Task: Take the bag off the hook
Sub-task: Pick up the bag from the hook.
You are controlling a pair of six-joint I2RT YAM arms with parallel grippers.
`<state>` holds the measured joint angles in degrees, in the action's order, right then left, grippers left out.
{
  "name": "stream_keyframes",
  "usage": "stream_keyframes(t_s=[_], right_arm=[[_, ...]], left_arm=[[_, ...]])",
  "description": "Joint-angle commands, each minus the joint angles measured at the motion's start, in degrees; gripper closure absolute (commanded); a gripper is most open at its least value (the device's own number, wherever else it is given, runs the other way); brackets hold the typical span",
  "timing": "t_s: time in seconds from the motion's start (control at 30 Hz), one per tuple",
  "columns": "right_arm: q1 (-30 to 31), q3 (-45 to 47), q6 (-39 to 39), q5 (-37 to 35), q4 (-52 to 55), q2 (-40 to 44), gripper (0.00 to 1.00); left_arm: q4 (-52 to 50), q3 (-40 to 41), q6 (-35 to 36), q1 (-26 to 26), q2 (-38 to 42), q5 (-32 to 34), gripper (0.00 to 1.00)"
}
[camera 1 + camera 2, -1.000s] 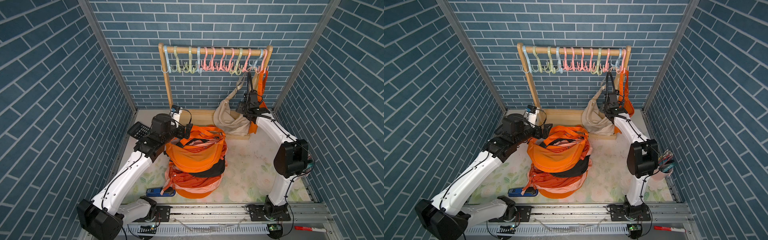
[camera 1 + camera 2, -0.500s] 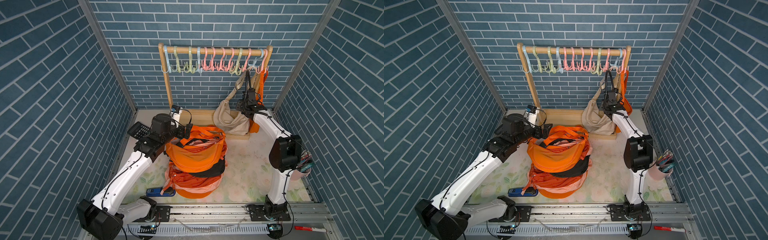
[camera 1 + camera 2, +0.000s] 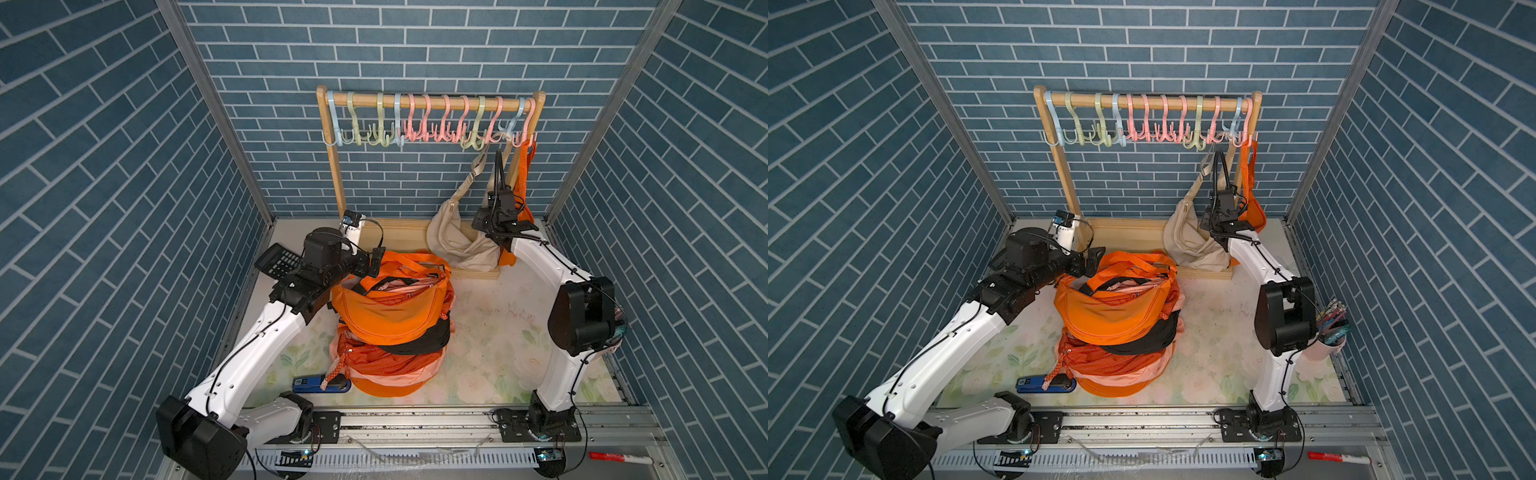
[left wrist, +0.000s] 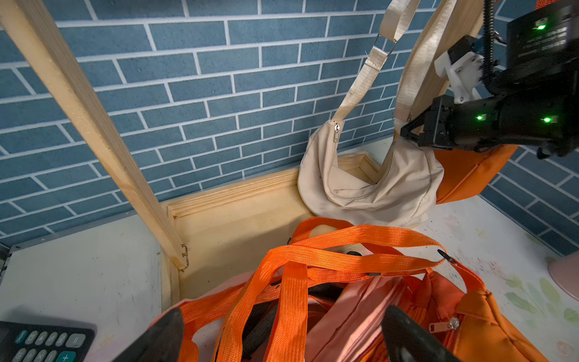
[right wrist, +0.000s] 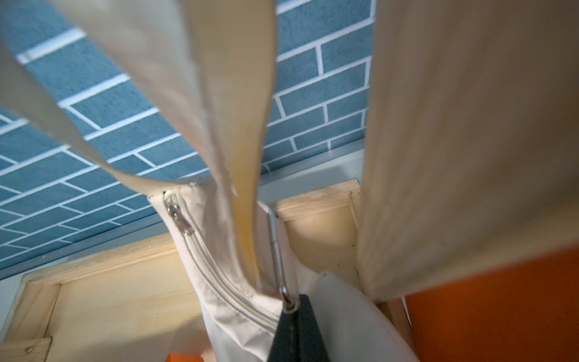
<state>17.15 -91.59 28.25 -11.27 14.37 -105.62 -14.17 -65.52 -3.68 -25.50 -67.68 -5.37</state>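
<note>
Beige bag (image 3: pixel 455 239) hangs by its strap (image 3: pixel 471 176) at the right end of the wooden rack (image 3: pixel 365 99), long axis left-right, both crescent ends pointing up, belly sagging onto the rack base. Right gripper (image 4: pixel 403 131) is clamped on the bag's right end by the strap joint, and an orange bag (image 4: pixel 466 172) hangs just right. Left gripper (image 4: pixel 282 310) is spread wide over the orange pile (image 3: pixel 390 316) at centre.

Table (image 3: pixel 490 332), white top under a pale floral mat: one heap of bags, mostly orange, lies at its middle. At the heap's front left lies a blue stapler (image 3: pixel 307 384); behind it, the flat base of a wooden rack (image 3: pixel 395 235). Off the heap's rear left lies a black calculator (image 3: pixel 277 261); well to its right stands a pink cup (image 3: pixel 1325 359) of pens.
</note>
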Motion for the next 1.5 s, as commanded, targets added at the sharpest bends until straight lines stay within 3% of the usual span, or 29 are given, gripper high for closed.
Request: stream_keyframes(t_s=[0.0, 0.2, 0.5, 0.67, 1.13, 1.47], right_arm=[[0.41, 2.94, -0.21, 2.19, -2.79, 6.45, 1.0], [0.52, 7.66, -0.3, 4.78, -3.7, 12.86, 1.0], [0.52, 10.56, -0.55, 7.56, -0.63, 20.62, 1.0], [0.6, 12.85, -0.39, 8.96, 0.82, 24.45, 1.0], [0.63, 15.13, -0.3, 13.48, 4.74, 30.88, 1.0], [0.86, 16.33, 1.02, 18.9, 6.28, 34.99, 1.0]], left_arm=[[5.96, -1.02, 0.66, 0.33, -2.33, -3.09, 0.01], [13.99, -6.45, 1.85, -1.14, -9.1, -5.98, 0.01], [23.31, -20.8, 2.65, -3.81, -28.25, -11.7, 0.01], [24.27, -33.96, 5.39, -6.67, -39.84, -11.84, 0.01], [28.77, -69.84, 3.6, -9.18, -67.5, -16.43, 0.01], [33.41, -77.95, 1.15, -10.64, -75.43, -15.64, 0.01]])
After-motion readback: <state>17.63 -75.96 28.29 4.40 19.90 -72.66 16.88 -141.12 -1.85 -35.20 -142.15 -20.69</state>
